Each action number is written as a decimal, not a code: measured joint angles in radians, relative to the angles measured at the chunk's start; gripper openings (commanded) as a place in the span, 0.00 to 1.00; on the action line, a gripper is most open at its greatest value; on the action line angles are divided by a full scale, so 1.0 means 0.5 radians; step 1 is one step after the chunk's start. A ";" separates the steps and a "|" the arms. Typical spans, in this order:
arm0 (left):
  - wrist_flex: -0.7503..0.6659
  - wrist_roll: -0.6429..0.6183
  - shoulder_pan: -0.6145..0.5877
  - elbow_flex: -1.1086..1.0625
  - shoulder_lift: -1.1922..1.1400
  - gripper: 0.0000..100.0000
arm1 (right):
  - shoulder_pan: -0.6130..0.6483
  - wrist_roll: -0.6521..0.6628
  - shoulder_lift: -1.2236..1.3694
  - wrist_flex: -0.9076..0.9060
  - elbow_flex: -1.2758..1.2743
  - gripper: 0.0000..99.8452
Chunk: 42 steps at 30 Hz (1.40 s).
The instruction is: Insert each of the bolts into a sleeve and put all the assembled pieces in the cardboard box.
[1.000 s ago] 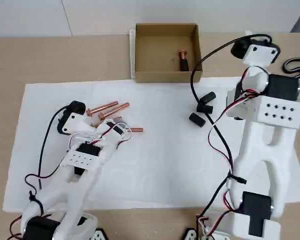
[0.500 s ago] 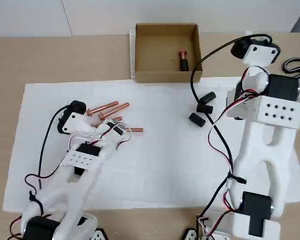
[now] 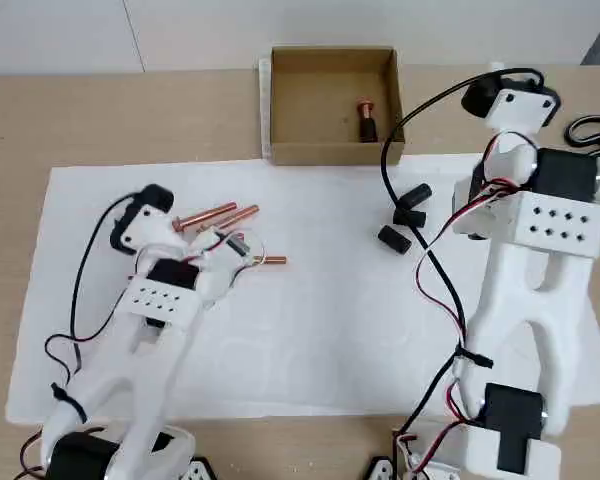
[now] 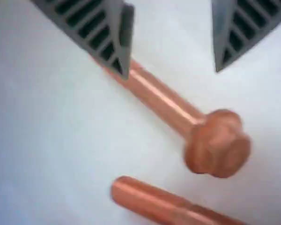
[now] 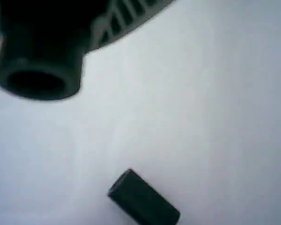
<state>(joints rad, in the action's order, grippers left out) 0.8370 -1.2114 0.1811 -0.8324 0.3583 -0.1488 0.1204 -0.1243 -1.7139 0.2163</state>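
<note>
Wide-open lane down the middle, clutter at both ends!

The white sheet (image 3: 330, 320) lies bare between the two arms, so there's plenty of passage there. Up at the cardboard box (image 3: 320, 153) the top is open and most of its floor is free, with just one assembled piece (image 3: 366, 120) near the right wall, but a black cable (image 3: 384, 160) loops right over that front corner. Three sleeves (image 3: 410, 216) crowd just beside the right arm (image 3: 535, 230). Over at the left tool (image 4: 171, 72), jaws spread wide, one bolt (image 4: 178, 110) lies just beyond their tips and a second bolt (image 4: 159, 201) sits close alongside. Tight quarters!
</note>
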 measured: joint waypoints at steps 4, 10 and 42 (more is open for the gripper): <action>0.141 0.000 0.000 0.169 0.000 0.14 | 0.000 0.000 0.000 0.000 0.000 0.00; 0.301 0.000 0.000 0.319 0.000 0.14 | 0.000 0.000 0.000 0.000 0.000 0.00; 1.215 -0.018 -0.006 1.580 -0.964 0.14 | 0.000 0.000 0.000 0.000 0.000 0.00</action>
<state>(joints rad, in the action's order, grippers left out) 1.4446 -1.2206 0.1780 -0.0422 -0.1235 -0.1488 0.1204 -0.1243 -1.7139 0.2163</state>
